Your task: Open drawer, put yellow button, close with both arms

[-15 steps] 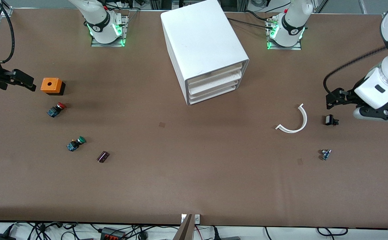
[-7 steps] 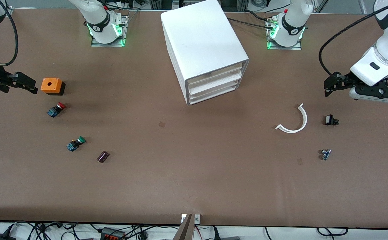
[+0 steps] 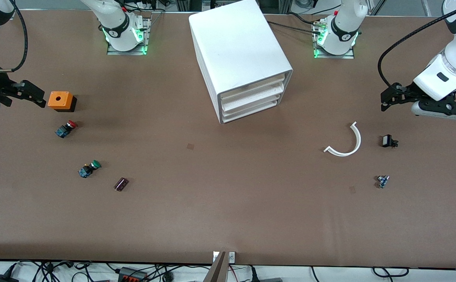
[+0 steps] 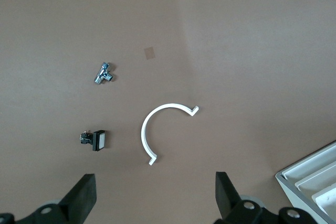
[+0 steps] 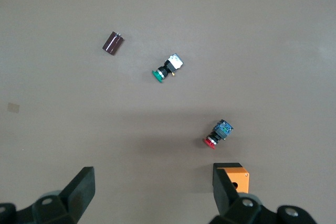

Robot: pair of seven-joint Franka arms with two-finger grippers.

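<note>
The white cabinet point(image 3: 239, 51) stands at mid-table near the robots' bases, and its corner also shows in the left wrist view point(image 4: 315, 177). The drawer point(image 3: 251, 87), the uppermost of three, is shut like the two below it. The yellow button is not in view. My left gripper point(image 3: 388, 100) hangs open and empty over bare table at the left arm's end; in its wrist view point(image 4: 155, 195) the jaws stand wide apart. My right gripper point(image 3: 32, 94) hangs open and empty beside an orange box point(image 3: 59, 100) at the right arm's end, with its jaws wide in its wrist view point(image 5: 152, 190).
Near the orange box point(image 5: 236, 178) lie a red-capped button point(image 3: 66, 128), a green-capped button point(image 3: 89, 168) and a dark cylinder point(image 3: 121, 183). Toward the left arm's end lie a white curved piece point(image 3: 353, 126), a small black switch point(image 3: 388, 141) and a small metal part point(image 3: 382, 181).
My left gripper has moved from beside the black switch toward the robots' edge of the table. My right gripper has stayed in place beside the orange box. Nothing on the table has moved.
</note>
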